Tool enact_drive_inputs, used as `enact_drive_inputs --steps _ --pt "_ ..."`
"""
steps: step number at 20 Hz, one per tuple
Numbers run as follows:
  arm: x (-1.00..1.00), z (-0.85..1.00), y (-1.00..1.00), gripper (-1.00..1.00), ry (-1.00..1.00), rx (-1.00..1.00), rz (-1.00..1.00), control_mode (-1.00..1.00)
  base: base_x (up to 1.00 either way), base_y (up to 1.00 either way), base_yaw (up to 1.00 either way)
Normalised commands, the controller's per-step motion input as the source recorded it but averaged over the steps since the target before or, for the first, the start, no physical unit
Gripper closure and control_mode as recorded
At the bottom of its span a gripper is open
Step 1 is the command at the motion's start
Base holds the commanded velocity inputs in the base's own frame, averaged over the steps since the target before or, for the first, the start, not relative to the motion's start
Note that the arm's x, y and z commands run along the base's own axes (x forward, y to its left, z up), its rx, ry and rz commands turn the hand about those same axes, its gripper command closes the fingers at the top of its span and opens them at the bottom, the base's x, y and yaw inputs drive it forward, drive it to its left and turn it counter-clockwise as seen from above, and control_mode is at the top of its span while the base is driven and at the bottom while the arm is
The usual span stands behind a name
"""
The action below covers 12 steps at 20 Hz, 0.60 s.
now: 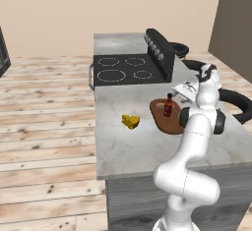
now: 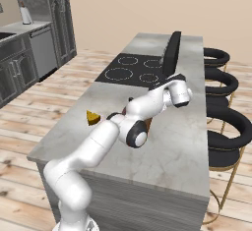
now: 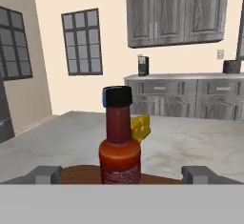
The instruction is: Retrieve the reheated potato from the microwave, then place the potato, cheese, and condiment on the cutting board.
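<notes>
- Left base view: the condiment (image 1: 168, 105) is standing upright on the cutting board (image 1: 162, 119), which sits on the grey marbled island counter (image 1: 128, 151) just this side of the black stovetop (image 1: 128, 69). The cheese (image 1: 131, 121) is on the bare counter, near the board's left edge but not touching it, so I'd say it's not placed yet. No potato on the board that I can spot. The arm's wrist is right beside the bottle.
- Right base view: the arm reaches across the island and covers the board. The cheese (image 2: 92, 118) shows as a little yellow wedge on the counter. Black bar stools (image 2: 224, 131) line the far side, grey cabinets (image 2: 44, 48) stand off to the left, and the floor is pale wood planks.
- Hand view: the gripper (image 3: 122, 174) is spread wide, one fingertip on each side of the bottle (image 3: 119, 144), neither touching it, so nothing is pinched. The cheese (image 3: 139, 127) peeks out behind the bottle.
- Handling guess: the bottle looks stiff and light, maybe slick like glass, and tall and narrow enough to tip if bumped. I'd grab the wide lower body, not the cap. The cheese is probably a bit soft, so take it across the flat sides.
</notes>
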Motion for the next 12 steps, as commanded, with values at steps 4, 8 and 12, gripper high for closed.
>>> enact_drive_inputs --steps 4,8,12 --pt "-0.28 0.06 -0.15 -1.00 0.12 -0.04 -0.18 -1.00 0.00 0.00 0.00" --pt "-0.31 0.23 -0.01 -1.00 0.08 -0.08 -0.22 -1.00 0.00 0.00 0.00" --pt "-0.33 0.29 -0.04 -1.00 0.07 -0.13 -0.25 -1.00 0.00 0.00 0.00"
